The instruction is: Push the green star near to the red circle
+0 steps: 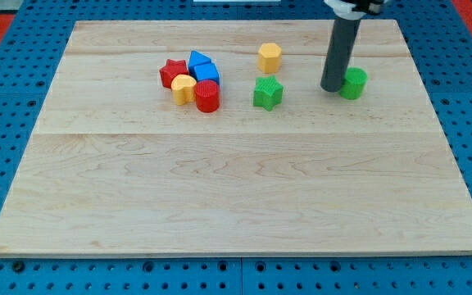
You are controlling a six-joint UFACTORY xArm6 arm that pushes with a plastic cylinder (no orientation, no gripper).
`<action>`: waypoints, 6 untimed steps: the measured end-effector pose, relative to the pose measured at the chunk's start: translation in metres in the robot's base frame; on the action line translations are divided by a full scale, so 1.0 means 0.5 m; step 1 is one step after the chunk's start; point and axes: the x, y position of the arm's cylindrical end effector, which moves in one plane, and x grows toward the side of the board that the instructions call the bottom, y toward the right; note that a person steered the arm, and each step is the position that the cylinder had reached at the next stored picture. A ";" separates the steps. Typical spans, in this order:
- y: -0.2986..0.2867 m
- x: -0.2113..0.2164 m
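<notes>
Camera view: my tip (333, 88) holds nothing and touches the green round block (354, 83). Green star (267, 93) lies apart, right of the red circle (207, 96).

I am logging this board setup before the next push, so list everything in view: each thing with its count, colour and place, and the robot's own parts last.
green star: 1, green, upper middle of the board, right of the cluster
red circle: 1, red, lower right of the cluster at upper left
red star: 1, red, left end of the cluster
yellow heart: 1, yellow, in the cluster, touching the red circle's left
blue blocks: 2, blue, top of the cluster, exact shapes unclear
yellow hexagon: 1, yellow, above the green star
green circle: 1, green, upper right
wooden board: 1, light wood, on a blue pegboard
my tip: 1, dark rod, against the green circle's left side
</notes>
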 end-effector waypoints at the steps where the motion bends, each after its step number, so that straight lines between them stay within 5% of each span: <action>1: 0.007 0.033; 3: -0.025 0.050; 6: -0.223 0.014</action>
